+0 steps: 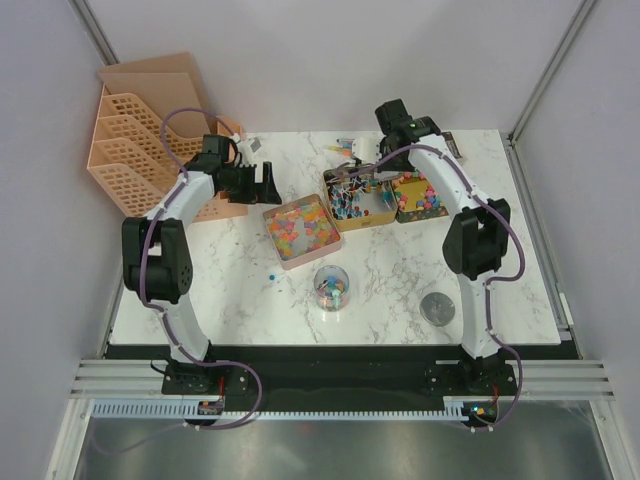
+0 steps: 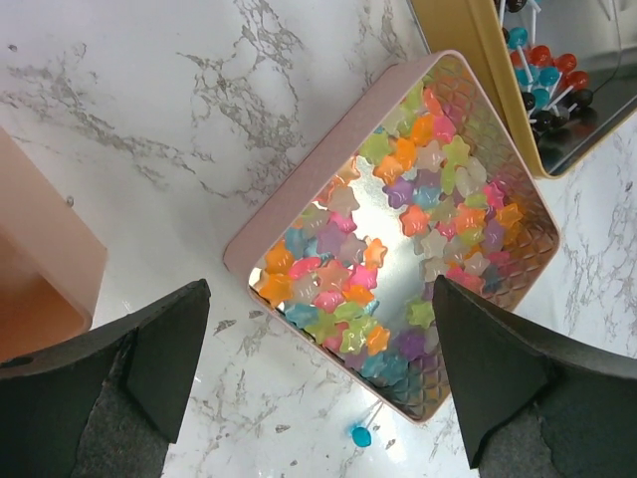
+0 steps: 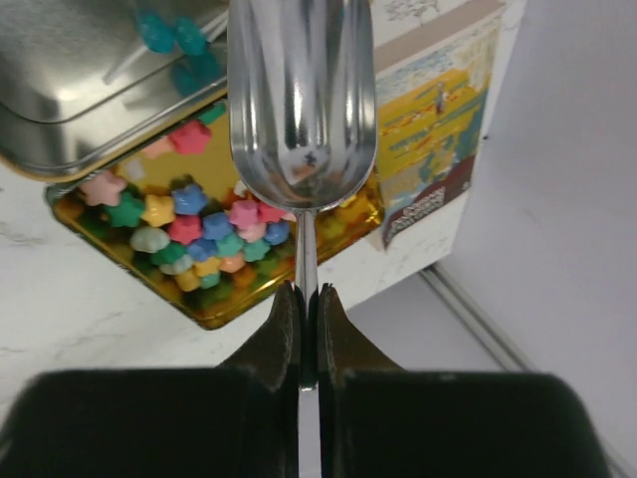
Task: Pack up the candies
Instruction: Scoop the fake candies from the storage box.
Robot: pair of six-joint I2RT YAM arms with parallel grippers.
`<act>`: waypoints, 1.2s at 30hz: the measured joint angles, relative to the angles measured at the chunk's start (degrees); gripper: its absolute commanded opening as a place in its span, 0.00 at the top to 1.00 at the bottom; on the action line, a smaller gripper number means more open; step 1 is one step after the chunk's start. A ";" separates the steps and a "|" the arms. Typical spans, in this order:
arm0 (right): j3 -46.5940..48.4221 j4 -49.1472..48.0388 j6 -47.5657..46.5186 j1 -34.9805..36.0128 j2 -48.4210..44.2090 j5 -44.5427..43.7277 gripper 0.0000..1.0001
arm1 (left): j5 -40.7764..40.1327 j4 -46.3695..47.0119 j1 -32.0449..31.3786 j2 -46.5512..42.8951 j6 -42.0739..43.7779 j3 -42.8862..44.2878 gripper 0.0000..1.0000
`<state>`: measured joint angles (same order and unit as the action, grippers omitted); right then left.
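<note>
Star-shaped multicoloured candies fill a pink tin (image 1: 298, 230), which also shows in the left wrist view (image 2: 299, 214), and a gold tin (image 1: 420, 197) that the right wrist view (image 3: 214, 309) shows as well. A clear jar (image 1: 331, 288) holds some candies. My left gripper (image 1: 268, 188) is open and empty, hovering above the pink tin's far-left corner. My right gripper (image 1: 378, 162) is shut on the thin handle of a metal scoop (image 3: 302, 100). The scoop's bowl looks empty and hangs over the gold tin (image 3: 308, 291).
A middle gold tin (image 1: 358, 200) holds ball-headed sticks, and one blue stick (image 2: 361, 435) lies loose beside the pink tin. The jar lid (image 1: 437, 307) lies front right. An orange file rack (image 1: 140, 150) stands back left. A printed box (image 3: 428, 129) lies behind the gold tin.
</note>
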<state>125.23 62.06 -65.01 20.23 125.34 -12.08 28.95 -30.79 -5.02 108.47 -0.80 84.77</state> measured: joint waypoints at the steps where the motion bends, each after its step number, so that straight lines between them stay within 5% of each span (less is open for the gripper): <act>1: 0.11 -0.98 -1.60 0.20 0.35 -1.33 1.00 | -0.26 0.00 0.00 -0.66 0.04 -0.48 0.00; 17: -8.31 -13.46 -23.06 7.17 0.72 -13.99 1.00 | -0.39 0.92 0.72 -3.67 0.22 -3.10 0.00; 36: -15.08 -24.04 -33.66 8.48 0.55 -18.23 1.00 | -0.39 2.29 1.42 -4.28 0.13 -4.61 0.00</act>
<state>110.15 38.02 -98.67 28.71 125.89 -30.30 28.56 -28.49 -3.60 104.18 -0.67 80.16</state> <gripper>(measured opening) 0.045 0.995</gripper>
